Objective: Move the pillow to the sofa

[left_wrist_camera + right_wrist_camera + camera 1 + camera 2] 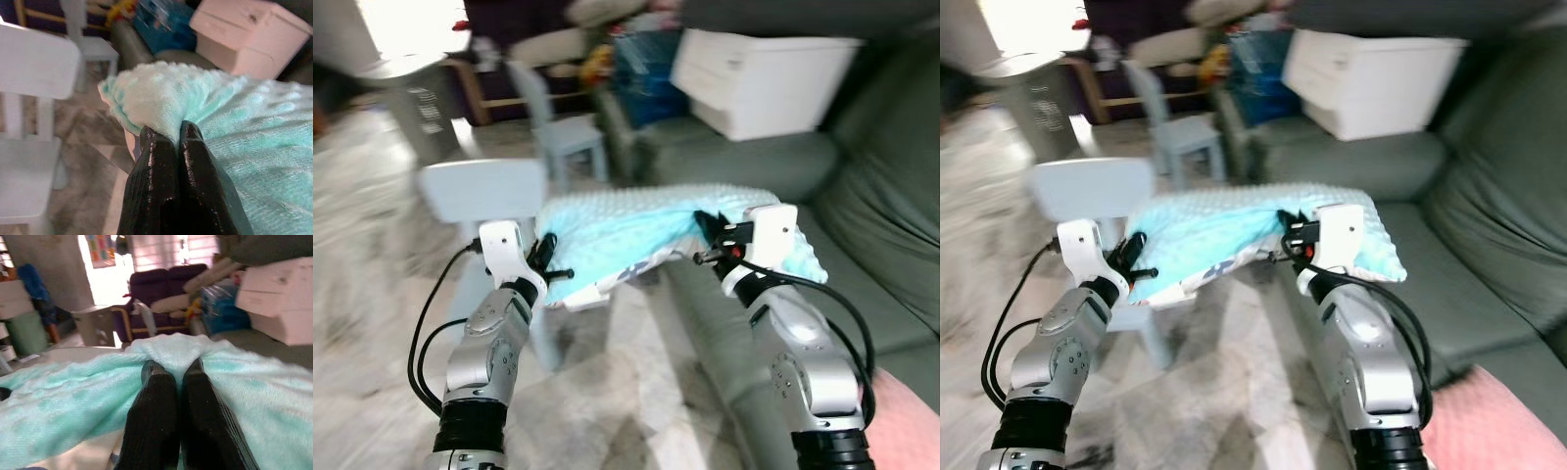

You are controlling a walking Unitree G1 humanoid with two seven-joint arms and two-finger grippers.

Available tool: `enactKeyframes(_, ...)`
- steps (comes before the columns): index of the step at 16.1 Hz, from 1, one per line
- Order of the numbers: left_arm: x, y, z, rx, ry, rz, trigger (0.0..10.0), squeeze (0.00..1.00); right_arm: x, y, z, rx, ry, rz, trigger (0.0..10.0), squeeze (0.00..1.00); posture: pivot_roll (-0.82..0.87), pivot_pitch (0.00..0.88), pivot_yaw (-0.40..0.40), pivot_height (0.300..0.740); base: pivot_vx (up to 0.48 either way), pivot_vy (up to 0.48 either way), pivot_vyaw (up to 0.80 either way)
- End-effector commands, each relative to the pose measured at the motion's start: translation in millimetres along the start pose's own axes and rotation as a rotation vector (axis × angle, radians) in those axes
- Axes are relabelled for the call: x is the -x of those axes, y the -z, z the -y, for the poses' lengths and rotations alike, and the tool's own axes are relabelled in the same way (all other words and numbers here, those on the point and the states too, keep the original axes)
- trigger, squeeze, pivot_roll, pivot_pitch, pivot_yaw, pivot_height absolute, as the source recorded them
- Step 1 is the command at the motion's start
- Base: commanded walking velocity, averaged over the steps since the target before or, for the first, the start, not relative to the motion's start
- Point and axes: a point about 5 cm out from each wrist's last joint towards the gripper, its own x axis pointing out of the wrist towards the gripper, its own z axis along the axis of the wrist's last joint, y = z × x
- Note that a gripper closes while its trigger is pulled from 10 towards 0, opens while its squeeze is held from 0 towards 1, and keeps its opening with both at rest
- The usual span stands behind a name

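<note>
A light turquoise dotted pillow (626,230) hangs stretched between my two grippers, above the front edge of the grey-green sofa (754,166). My left gripper (551,257) is shut on the pillow's left corner, and the left wrist view shows its black fingers (168,147) pinching the fabric (230,122). My right gripper (710,235) is shut on the pillow's right side, over the sofa seat. In the right wrist view its fingers (161,382) press into the turquoise cover (73,391).
A small pale blue chair (484,191) stands just left of the pillow, with a second one (563,127) farther back. A white box (764,78) sits on the sofa's far end. A pink cushion (1489,421) lies at the bottom right. Marbled floor (372,294) spreads to the left.
</note>
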Motion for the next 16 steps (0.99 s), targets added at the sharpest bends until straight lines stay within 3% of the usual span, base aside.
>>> enactKeyframes(1, -2.1, -8.4, -4.4, -0.016, -0.017, 0.023, 10.0, 0.00, -1.3, -5.5, -0.1, 0.002, -0.001, 0.019, 10.0, 0.00, -0.20, 0.000, 0.051, 0.740, 0.000, 0.000, -0.80)
enactKeyframes(10, -8.9, -17.6, -13.3, -0.037, -0.044, 0.051, 10.0, 0.00, -1.1, -6.4, 0.0, 0.010, -0.006, 0.020, 10.0, 0.00, -0.20, 0.000, 0.053, 0.740, 0.000, 0.000, -0.80)
enactKeyframes(16, -8.1, -13.7, -9.6, -0.034, -0.034, 0.044, 10.0, 0.00, -1.1, -6.7, -1.5, 0.002, -0.008, 0.028, 10.0, 0.00, -0.20, 0.000, 0.053, 0.740, 0.000, 0.000, -0.76)
